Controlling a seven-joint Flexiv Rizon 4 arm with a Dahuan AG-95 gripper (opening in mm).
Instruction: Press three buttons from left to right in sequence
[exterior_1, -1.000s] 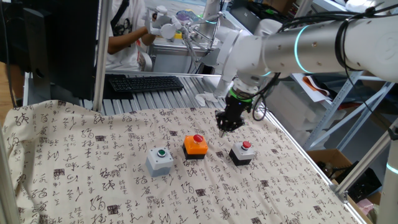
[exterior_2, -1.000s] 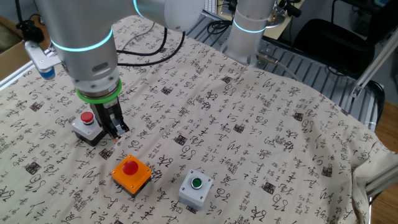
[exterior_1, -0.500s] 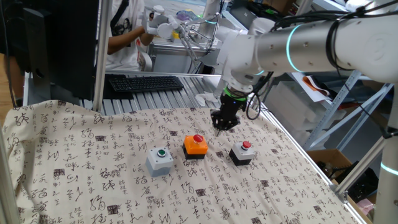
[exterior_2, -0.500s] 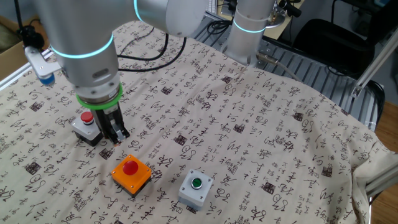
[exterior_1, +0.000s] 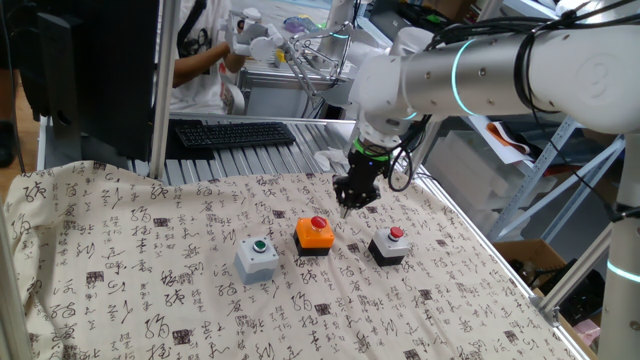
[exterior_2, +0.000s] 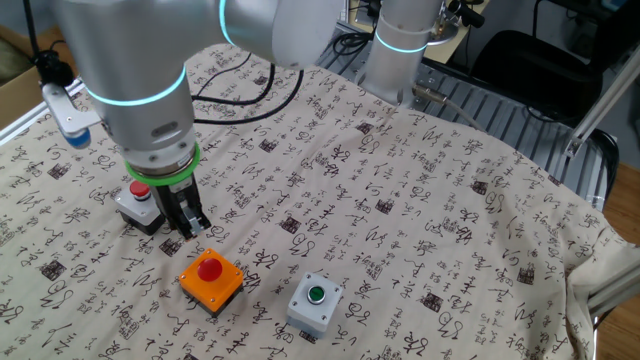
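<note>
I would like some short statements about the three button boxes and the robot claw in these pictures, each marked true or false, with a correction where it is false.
1. The grey box with the green round cap stands at one end of the row. True.
2. The orange box with the red cap is in the middle of the row. True.
3. The claw is pressing the green cap. False: it hangs above the patterned cloth, between the orange box and the black box with the red cap, touching no cap.
4. The claw is wide open. False: it is shut.
5. The boxes stand on bare metal. False: they stand on the patterned cloth.
</note>
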